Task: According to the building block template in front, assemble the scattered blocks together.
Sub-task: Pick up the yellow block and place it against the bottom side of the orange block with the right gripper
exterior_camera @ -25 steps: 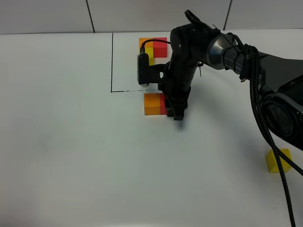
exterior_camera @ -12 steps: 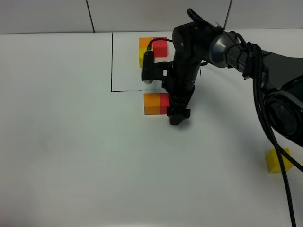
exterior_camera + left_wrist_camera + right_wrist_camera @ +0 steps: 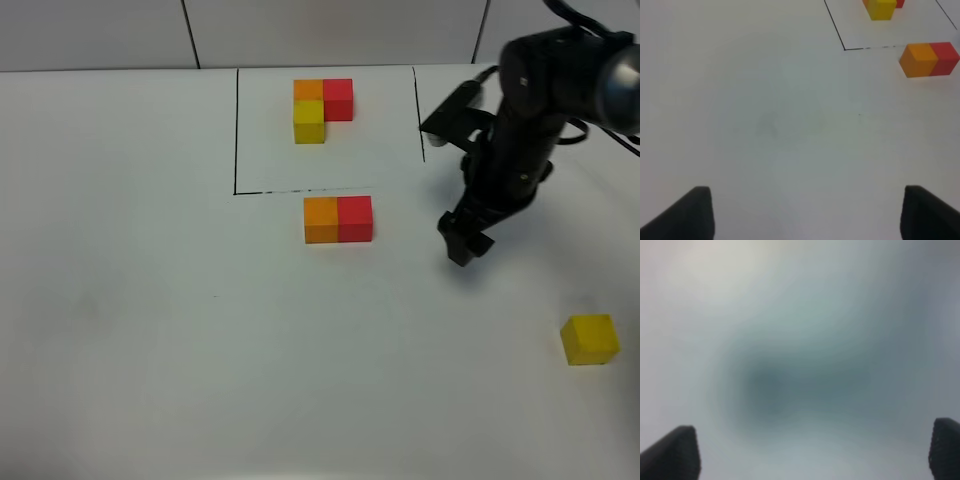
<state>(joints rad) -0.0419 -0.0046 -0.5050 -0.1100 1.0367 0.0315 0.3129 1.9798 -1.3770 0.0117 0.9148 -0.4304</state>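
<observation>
The template [image 3: 322, 104], an L-shaped trio of orange, red and yellow cubes, sits inside a thin black outline [image 3: 236, 130] at the back; part of it shows in the left wrist view [image 3: 882, 8]. The loose orange cube [image 3: 320, 219] and red cube [image 3: 355, 218] stand side by side, touching, just in front of the outline, also in the left wrist view [image 3: 919, 59]. The loose yellow cube [image 3: 589, 339] lies alone at the front right. My right gripper [image 3: 461, 243] hangs open and empty over bare table right of the red cube. My left gripper [image 3: 805, 212] is open and empty.
The white table [image 3: 150, 300] spreads wide to the left and front. A tiled wall [image 3: 300, 30] runs along the back edge. The right arm [image 3: 540, 110] reaches in from the right. The right wrist view is blurred, showing only bare surface.
My right gripper has let go of the red cube, leaving it against the orange cube, and has swung right, away from the pair. The template is now unhidden.
</observation>
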